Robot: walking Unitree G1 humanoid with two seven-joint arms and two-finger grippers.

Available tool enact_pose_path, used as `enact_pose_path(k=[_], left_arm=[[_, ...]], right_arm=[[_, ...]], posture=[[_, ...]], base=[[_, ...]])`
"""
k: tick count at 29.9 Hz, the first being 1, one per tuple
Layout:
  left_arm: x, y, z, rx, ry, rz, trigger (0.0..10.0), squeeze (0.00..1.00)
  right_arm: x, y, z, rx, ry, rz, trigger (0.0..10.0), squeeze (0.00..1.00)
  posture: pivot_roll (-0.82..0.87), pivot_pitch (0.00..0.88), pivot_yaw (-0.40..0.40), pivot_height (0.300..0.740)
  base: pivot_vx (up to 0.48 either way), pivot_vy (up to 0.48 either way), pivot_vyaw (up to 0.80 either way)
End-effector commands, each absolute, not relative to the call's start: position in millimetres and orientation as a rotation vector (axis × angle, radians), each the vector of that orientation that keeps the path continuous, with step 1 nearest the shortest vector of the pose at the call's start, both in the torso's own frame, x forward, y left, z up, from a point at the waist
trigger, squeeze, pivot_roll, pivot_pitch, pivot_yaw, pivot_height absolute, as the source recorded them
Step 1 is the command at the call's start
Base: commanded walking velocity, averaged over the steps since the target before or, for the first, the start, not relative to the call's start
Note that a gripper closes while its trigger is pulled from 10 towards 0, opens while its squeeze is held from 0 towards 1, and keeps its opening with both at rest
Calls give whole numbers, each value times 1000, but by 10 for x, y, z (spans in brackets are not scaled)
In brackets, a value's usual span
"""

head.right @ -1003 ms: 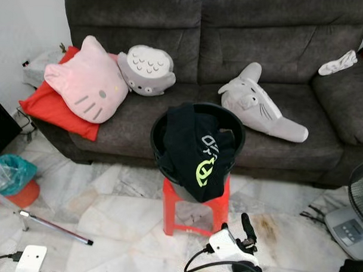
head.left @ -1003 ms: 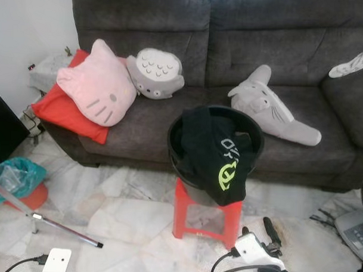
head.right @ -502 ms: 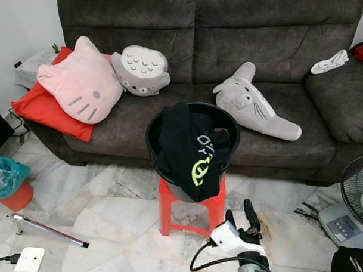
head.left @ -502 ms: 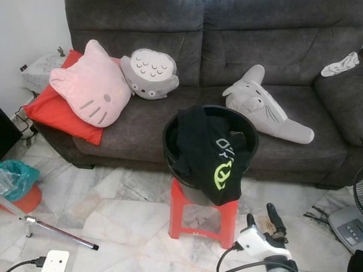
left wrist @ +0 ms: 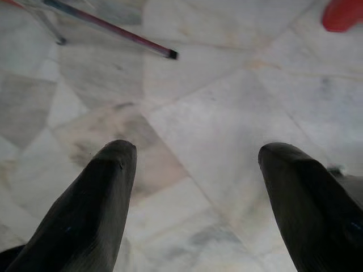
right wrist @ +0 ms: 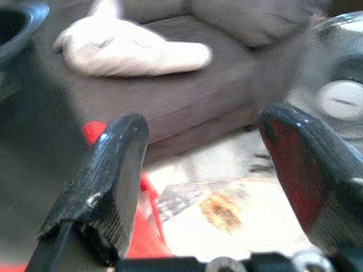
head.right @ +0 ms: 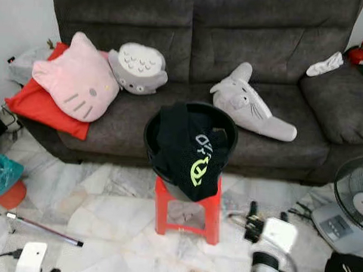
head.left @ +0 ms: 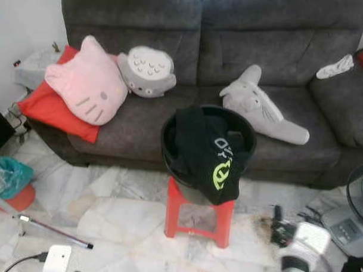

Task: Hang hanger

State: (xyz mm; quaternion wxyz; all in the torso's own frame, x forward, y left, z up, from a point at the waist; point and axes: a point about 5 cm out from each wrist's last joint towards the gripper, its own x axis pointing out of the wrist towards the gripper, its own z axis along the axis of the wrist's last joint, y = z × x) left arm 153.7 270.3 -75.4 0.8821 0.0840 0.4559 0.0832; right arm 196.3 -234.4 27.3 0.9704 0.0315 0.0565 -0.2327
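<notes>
Grey sofa [head.left: 143, 27] against the wall, marble floor [head.left: 119, 211] in front. On the floor just before the sofa stands a red stool [head.left: 199, 214] with a black basin [head.left: 169, 132] on top. A black shirt [head.left: 207, 158] with green-and-white print hangs over the basin's front rim and down past the stool seat. No hanger can be made out; if one is in the basin, the shirt hides it.

On the sofa: pink cat cushion [head.left: 88, 82] leaning on a red pillow [head.left: 48, 107] at the robot's left end, grey round plush [head.left: 148, 72] just beside it, long grey plush [head.left: 263, 106] lying on the right seat, white cloth [head.left: 334, 67] on the right armrest.

Floor, left side: teal bag [head.left: 7, 174], thin rod [head.left: 53, 232] lying flat. Right edge: a fan [head.right: 355, 199] with its grey base.

Right gripper [right wrist: 198, 170] is low at the robot's right, blurred, just right of the stool; fingers [right wrist: 108, 181] spread apart, nothing between them, pointing toward the sofa and the fan. In the head view it shows as a dark blurred shape with a white block [head.right: 259, 225].

Left gripper [left wrist: 193, 198] hangs over bare floor, fingers [left wrist: 96, 204] wide apart, empty, with the rod tip beyond them. A white block on that arm shows low at the robot's left in the head view.
</notes>
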Motion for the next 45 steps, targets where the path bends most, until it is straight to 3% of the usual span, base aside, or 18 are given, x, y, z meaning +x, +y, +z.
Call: enact_pose_path(k=[1,6,10,17,21,23,26,28,33,41,45], left_arm=[[1456,2710,-784,177,965,190,10000,0],[1422,2664,-811,165,967,192,10000,0],[1369,2603,-850,158,980,192,10000,0],[1345,2616,-854,159,985,195,10000,0],[1344,2641,-846,163,984,199,10000,0],[1350,2646,-843,164,982,200,10000,0],[1389,2653,-827,171,975,195,10000,0],[1419,2648,-818,172,969,191,10000,0],[1456,2645,-805,167,959,197,10000,0],[1455,2663,-802,165,962,213,10000,0],[1453,2668,-801,166,963,215,10000,0]], right_arm=[[2024,-2402,408,-21,66,-433,10000,0],[2148,-2282,690,-238,-39,-236,10000,0],[2393,-1815,1130,-544,-264,92,10000,0],[2518,-1553,1329,-556,-376,160,10000,0],[2612,-1454,1471,-426,-388,152,10000,0],[2635,-1365,1513,-400,-391,215,10000,0],[2570,-970,1612,-551,-479,510,10000,0],[2539,-873,1690,-579,-535,546,10000,0],[2530,-823,1887,-607,-628,507,10000,0],[2564,-1019,2493,-553,-801,232,10000,0],[2547,-1019,2582,-548,-827,222,10000,0]], posture=[[-153,0,34,740],[-151,0,18,740],[-146,0,7,740],[-137,0,9,740],[-135,0,12,740],[-141,0,18,740],[-145,0,21,740],[-144,0,20,740],[-133,0,20,740],[-138,0,37,740],[-134,0,36,740]], base=[[0,0,0],[0,0,0],[0,0,0],[0,0,0],[0,0,0],[0,0,0],[0,0,0],[0,0,0],[0,0,0],[0,0,0],[0,0,0]])
